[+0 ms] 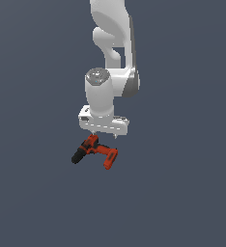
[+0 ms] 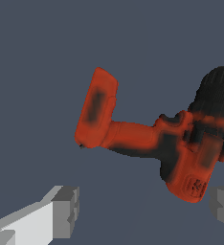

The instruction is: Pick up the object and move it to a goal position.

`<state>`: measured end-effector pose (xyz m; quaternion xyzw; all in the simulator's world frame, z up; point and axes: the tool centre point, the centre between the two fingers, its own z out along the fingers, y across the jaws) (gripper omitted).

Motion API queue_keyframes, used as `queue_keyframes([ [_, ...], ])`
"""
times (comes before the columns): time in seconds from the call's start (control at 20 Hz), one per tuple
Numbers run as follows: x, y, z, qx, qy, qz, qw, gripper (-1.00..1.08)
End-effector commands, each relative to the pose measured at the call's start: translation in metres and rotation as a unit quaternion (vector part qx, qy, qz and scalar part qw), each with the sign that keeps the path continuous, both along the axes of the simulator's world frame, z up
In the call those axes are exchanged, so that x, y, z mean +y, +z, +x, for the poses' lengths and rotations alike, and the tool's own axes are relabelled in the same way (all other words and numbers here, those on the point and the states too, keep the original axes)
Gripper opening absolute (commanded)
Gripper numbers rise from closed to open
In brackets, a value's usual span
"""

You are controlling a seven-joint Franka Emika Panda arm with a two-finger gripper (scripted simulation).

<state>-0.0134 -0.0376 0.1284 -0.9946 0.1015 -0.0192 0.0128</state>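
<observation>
The red-orange drill [image 1: 94,150] lies on its side on the dark grey floor. Its black chuck [image 1: 77,157] points to the exterior view's left and its blocky battery base [image 1: 110,158] is to the right. My gripper [image 1: 104,135] hangs just above the drill, pointing down, jaws open and empty. In the wrist view the drill [image 2: 147,139] fills the middle, with its chuck [image 2: 219,91] at one edge and its battery base [image 2: 95,112] left of the middle. My two grey fingertips [image 2: 66,210] stand wide apart, and my gripper [image 2: 142,208] is a little to one side of the drill's motor body.
The white arm [image 1: 112,43] rises straight up behind the gripper. The floor [image 1: 182,193] is a plain dark grey surface with no other objects showing.
</observation>
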Motion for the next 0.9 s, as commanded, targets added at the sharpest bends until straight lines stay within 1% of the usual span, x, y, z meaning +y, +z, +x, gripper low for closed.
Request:
queue_keyframes([
  [0.0,-0.015,-0.016,-0.01,-0.001,-0.035,0.003,0.9994,1.08],
  [0.25,-0.042,-0.044,-0.03,-0.005,-0.101,0.006,0.9948,1.08],
  [0.45,-0.057,-0.058,-0.042,-0.006,-0.137,0.007,0.9906,1.08],
  [0.65,-0.065,-0.065,-0.049,-0.007,-0.156,0.006,0.9876,1.08],
  [0.85,-0.066,-0.066,-0.05,-0.007,-0.158,0.006,0.9874,1.08],
])
